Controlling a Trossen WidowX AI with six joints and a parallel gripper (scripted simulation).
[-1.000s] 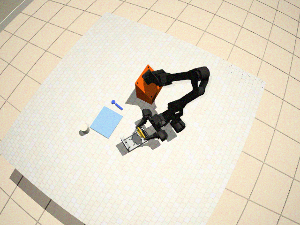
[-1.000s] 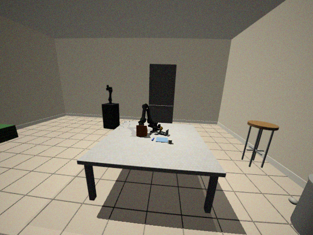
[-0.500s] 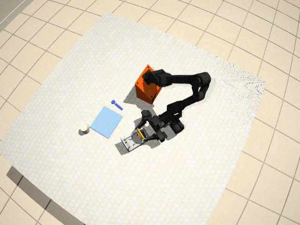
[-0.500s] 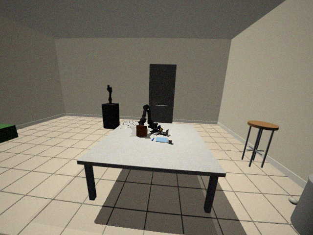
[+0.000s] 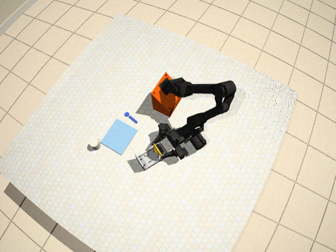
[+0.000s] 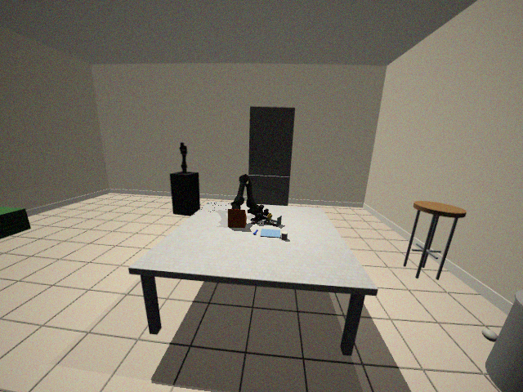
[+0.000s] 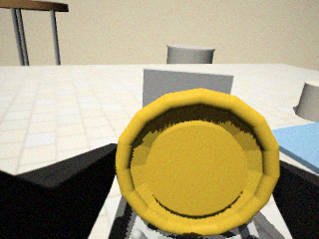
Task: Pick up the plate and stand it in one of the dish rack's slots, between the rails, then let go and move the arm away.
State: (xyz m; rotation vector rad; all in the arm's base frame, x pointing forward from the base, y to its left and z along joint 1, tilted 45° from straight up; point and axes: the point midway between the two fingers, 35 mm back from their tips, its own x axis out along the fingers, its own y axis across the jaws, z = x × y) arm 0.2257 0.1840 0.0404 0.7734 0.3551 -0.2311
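The yellow plate (image 5: 157, 149) (image 6: 269, 216) (image 7: 196, 169) stands on edge between the fingers, its dished face toward the wrist camera. My gripper (image 5: 158, 150) (image 7: 192, 159) is shut on it, one finger at each side of the rim. The dish rack (image 5: 139, 163) (image 6: 279, 220) (image 7: 186, 85) is a light tray with small pegs and a grey end wall. The plate is over the rack's end nearest the arm, with the end wall beyond it. The plate hides most of the rack in the wrist view, so whether its lower edge sits in a slot cannot be told.
An orange box (image 5: 161, 108) (image 6: 237, 218) stands under the arm's base end. A light blue mat (image 5: 119, 136) (image 6: 270, 233) (image 7: 304, 144) lies beside the rack, with a pale cup (image 5: 94, 143) (image 6: 283, 236) (image 7: 310, 101) beyond it and a blue spoon-like thing (image 5: 133, 119) (image 6: 255, 232) nearby.
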